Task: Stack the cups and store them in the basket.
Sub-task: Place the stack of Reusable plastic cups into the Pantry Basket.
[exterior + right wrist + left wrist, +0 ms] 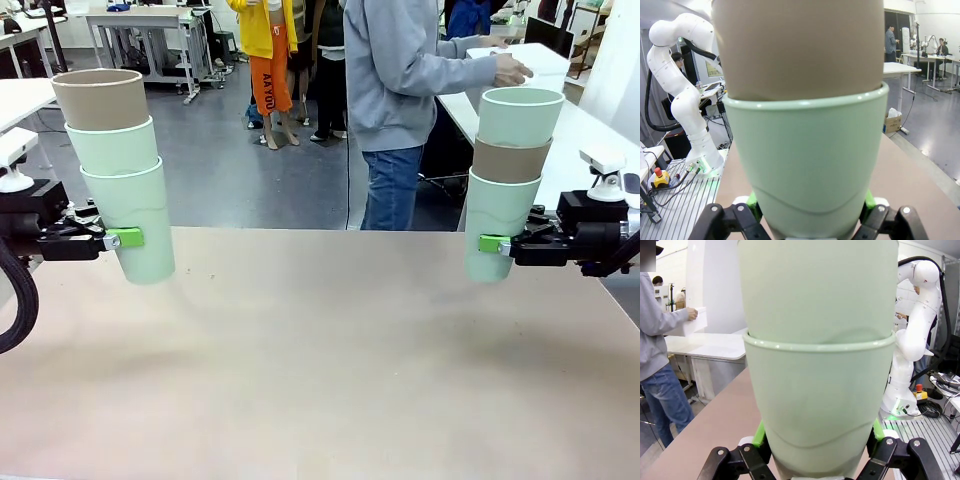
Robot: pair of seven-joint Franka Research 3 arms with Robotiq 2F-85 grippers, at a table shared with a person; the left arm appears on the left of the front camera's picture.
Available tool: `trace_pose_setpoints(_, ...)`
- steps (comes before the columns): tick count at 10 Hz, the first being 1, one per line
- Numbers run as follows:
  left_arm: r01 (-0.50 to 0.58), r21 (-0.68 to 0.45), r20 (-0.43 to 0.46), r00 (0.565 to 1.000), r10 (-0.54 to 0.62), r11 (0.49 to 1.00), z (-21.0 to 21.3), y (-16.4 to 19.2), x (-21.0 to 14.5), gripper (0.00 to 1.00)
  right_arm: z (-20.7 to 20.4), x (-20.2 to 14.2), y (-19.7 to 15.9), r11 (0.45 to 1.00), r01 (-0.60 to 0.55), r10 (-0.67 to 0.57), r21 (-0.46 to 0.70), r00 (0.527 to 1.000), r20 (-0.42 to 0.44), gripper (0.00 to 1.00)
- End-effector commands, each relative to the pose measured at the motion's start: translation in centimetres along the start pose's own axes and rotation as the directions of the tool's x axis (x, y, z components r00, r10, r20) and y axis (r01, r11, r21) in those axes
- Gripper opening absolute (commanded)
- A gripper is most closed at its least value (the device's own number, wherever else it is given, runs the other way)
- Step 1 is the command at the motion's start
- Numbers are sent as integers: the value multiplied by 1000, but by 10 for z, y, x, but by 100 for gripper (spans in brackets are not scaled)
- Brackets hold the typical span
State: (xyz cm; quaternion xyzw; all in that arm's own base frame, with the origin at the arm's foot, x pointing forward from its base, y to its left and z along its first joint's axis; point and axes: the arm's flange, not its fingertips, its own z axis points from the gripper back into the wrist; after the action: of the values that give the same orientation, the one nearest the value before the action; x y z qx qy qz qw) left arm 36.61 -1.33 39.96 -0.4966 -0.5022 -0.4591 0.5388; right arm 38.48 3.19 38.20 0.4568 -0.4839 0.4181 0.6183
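Left stack [115,150]: a tan cup nested over two mint cups, held clear of the table [320,380]. The left jaws are clamped on the lowest cup's lower wall.

Right stack [510,165]: mint, tan, mint. The right jaws are clamped on it likewise.

The white basket [545,62] is held in the person's hands above a farther table.

Assessment: thin matte plastic, likely light, yielding under squeeze, top-heavy when nested. Recommend a low hold on the bottom cup, upright, with moderate pressure. Tilting could slide the upper cups out.

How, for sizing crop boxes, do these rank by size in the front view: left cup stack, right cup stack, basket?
1. left cup stack
2. right cup stack, slightly smaller-looking, though nearness may explain that
3. basket, far behind; distance shrinks it
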Motion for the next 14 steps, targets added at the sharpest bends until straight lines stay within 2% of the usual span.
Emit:
trace_pose_setpoints(1, 8, -3, 12, 1000, -8, 1000, 2, -2, 4, 86, 0, 3, 0, 1000, -7, 7, -4, 1000, 4, 85)
trace_pose_setpoints(14, 8, -3, 12, 1000, -8, 1000, 2, -2, 4, 86, 0, 3, 0, 1000, -7, 7, -4, 1000, 4, 85)
